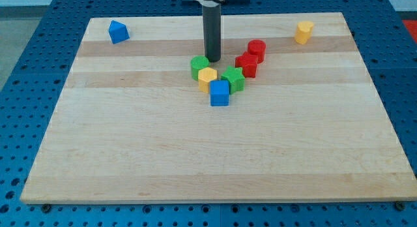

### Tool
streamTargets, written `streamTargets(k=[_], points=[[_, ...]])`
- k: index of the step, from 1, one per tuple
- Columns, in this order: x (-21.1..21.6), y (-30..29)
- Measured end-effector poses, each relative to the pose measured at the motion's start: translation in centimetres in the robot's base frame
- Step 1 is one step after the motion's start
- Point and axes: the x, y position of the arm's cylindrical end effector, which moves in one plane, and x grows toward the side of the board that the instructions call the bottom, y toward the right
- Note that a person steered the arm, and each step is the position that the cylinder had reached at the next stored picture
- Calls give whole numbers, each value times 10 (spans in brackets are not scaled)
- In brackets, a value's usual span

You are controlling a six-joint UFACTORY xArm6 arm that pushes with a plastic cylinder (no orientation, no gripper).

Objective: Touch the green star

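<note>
The green star [233, 78] sits in the cluster a little beyond the middle of the board, its notched edges pressed against the yellow block [207, 78] on its left and a blue cube [219, 92] just nearer than it. Counting up, there are two green pieces: the star and a rounder green block [199, 65] at the cluster's far left. There are two reds, a lobed red block [247, 63] touching the star's far right side and a red cylinder [257, 49] just beyond that. There are two yellows, the one in the cluster and a yellow block [303, 32] alone near the far right corner. There are two blues, the cube and a blue block with a peaked top [118, 31] alone at the far left. That makes eight blocks, all with a smooth, painted look. The board [163, 155] is pale wood with lengthwise grain bands, resting on a blue surface dotted with holes. No lettering or label can be read anywhere. The arm carries no pincer, only a dark, smooth rod; my tip [212, 60] comes down just right of the rounder green block, beyond the yellow one, close to the star but apart from it.
</note>
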Motion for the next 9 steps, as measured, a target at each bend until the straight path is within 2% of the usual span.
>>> streamTargets(k=[1, 3, 6, 7, 9], points=[[-12, -14], [2, -108], [133, -112], [158, -80], [158, 51]])
